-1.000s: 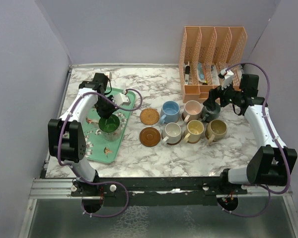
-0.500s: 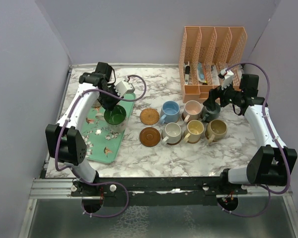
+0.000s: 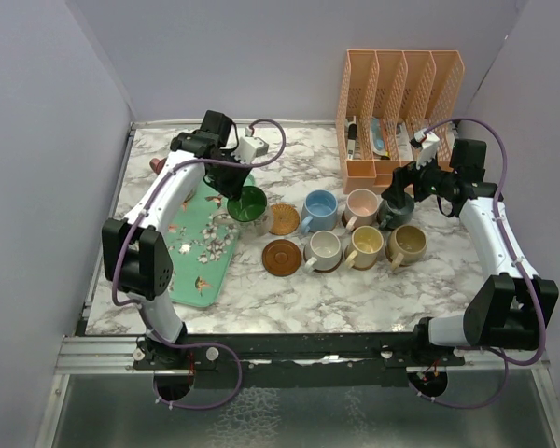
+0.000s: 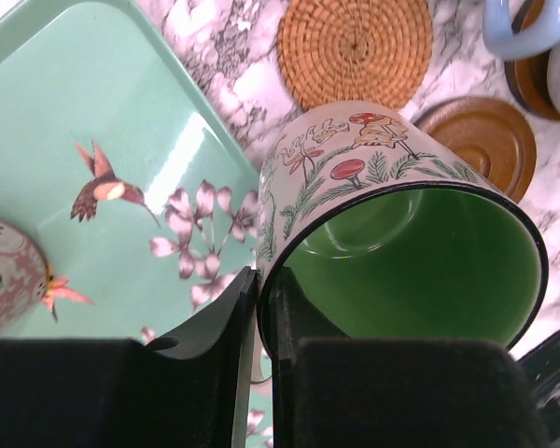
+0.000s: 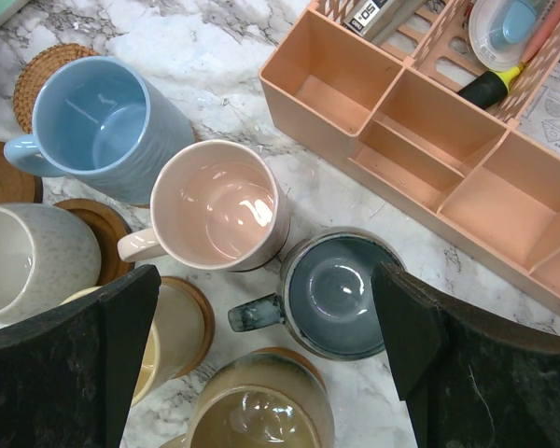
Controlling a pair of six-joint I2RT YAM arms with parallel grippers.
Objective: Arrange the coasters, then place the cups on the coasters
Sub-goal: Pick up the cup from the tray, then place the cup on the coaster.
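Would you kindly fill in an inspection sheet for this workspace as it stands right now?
Surface: marbled table, no spills seen.
Job's things: green mug gripped, not on a coaster; six other mugs grouped mid-table, from the blue mug to the tan mug; woven coaster and brown coaster bare.
Clutter: floral tray; peach organizer holding pens.
Grippers: left tool shut on the green mug's wall; right tool open above the dark mug.
Cables: purple cables loop along both arms, clear of the mugs.
Surroundings: plain lilac walls.
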